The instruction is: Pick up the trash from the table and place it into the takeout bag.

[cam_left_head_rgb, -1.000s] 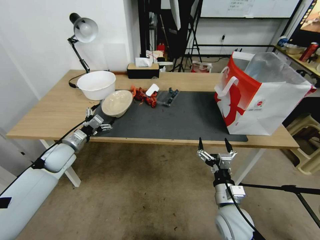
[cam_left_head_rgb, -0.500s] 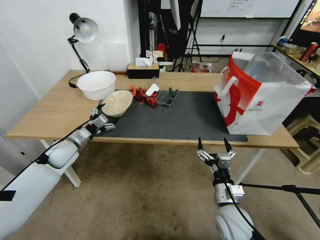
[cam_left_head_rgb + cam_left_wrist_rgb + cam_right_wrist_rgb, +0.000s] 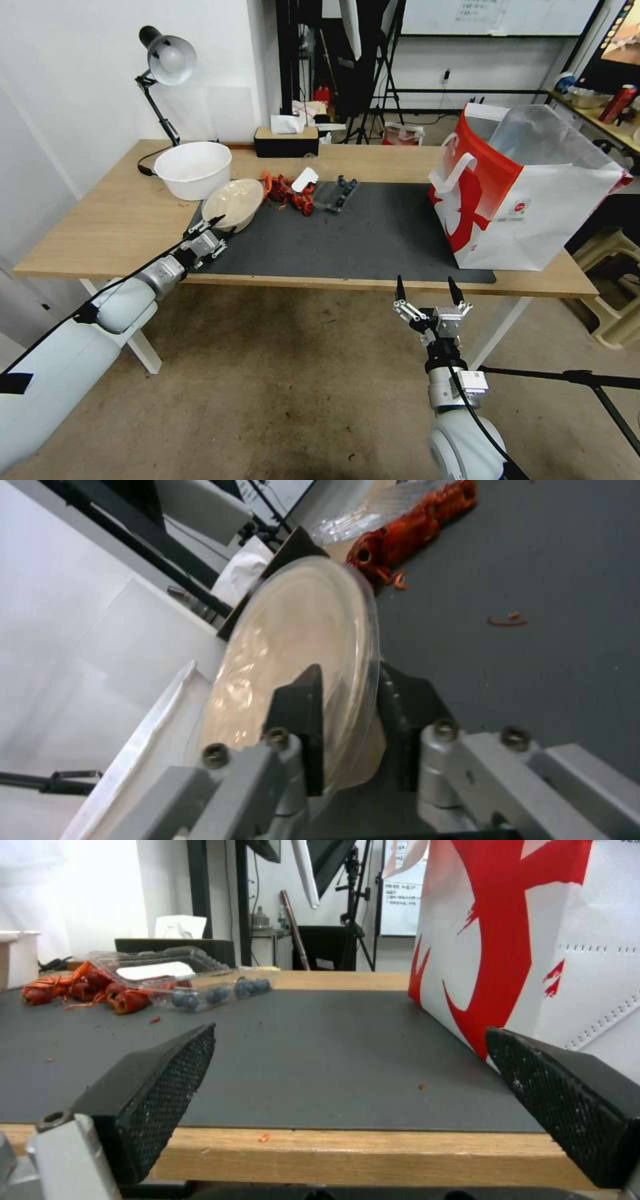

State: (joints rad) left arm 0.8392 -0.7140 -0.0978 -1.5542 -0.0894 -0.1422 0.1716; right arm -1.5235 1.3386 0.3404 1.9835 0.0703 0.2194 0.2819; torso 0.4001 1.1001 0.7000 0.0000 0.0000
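Observation:
The beige bowl point(image 3: 233, 203) leans tilted at the left end of the dark mat point(image 3: 360, 233) on the table point(image 3: 100, 220). My left gripper point(image 3: 212, 230) is shut on its near rim; in the left wrist view one finger lies inside the bowl point(image 3: 300, 620) and the other outside. Red leftovers point(image 3: 290, 190) and a clear tray of dark berries point(image 3: 337, 192) lie on the mat to the right of it. The takeout bag point(image 3: 527, 200) stands open at the right end. My right gripper point(image 3: 427, 290) is held open just in front of the table's front edge, facing the bag point(image 3: 533, 940).
A white bowl point(image 3: 193, 167) stands right behind the beige one, touching it. A desk lamp point(image 3: 163, 60) and a tissue box point(image 3: 287, 141) are at the back. The mat's middle point(image 3: 320, 1050) holds just crumbs. A stool point(image 3: 610, 293) sits to the right.
My left gripper has advanced from the mat's near left corner up to the beige bowl and closed on its rim. The right arm has stayed still.

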